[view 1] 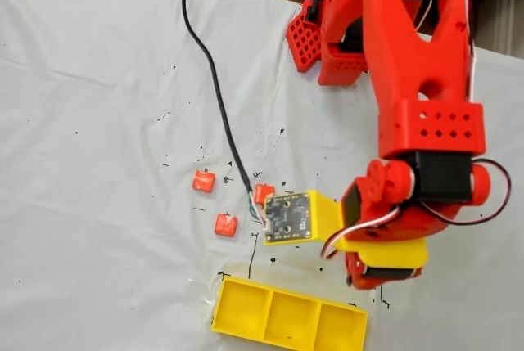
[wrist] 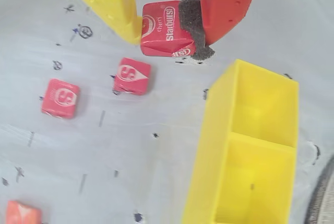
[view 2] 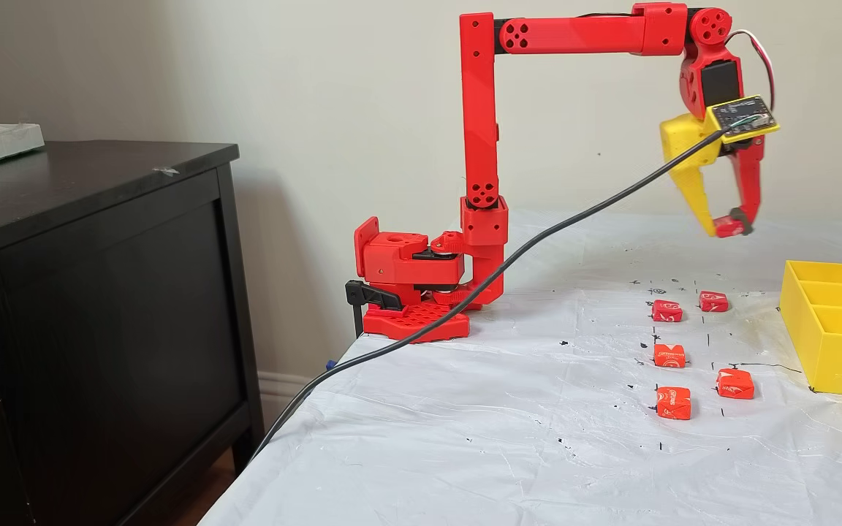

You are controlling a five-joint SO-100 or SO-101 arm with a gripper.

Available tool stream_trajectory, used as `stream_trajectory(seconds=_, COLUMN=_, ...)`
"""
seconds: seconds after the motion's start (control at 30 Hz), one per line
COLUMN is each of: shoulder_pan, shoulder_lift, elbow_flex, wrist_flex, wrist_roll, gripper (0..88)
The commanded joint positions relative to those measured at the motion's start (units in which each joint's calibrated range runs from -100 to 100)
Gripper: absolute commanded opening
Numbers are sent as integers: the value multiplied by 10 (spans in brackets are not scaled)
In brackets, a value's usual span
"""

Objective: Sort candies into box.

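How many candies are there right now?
6. One candy is held in the pincer above the table; five lie on the white cloth. None in the yellow tray.

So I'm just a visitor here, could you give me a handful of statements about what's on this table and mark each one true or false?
1. The claw is pinching a red candy. True.
2. That held candy rests on the table. False: in a fixed view it hangs well above the white cloth.
3. The yellow tray has three compartments. True.
4. One compartment already holds a candy. False: every compartment seen is empty.
5. Five loose candies lie on the cloth. True.
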Motion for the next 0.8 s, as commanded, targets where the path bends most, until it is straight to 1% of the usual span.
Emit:
stream_trajectory(seconds=0.0, shoulder_pan=9, shoulder_lift=-28, elbow_flex=-62, wrist_flex=-81, wrist_roll=11, gripper=2)
stream_trajectory(seconds=0.13, shoulder_pan=15, shoulder_lift=-9, elbow_flex=-75, wrist_flex=-109, wrist_roll=8, gripper=2)
stream_trajectory(seconds=0.4, shoulder_pan=16, shoulder_lift=28, elbow_flex=-39, wrist_flex=-227, wrist_roll=11, gripper=2)
stream_trajectory(seconds=0.77, shoulder_pan=5, shoulder_lift=62, elbow_flex=-22, wrist_flex=-255, wrist_roll=12, gripper=2)
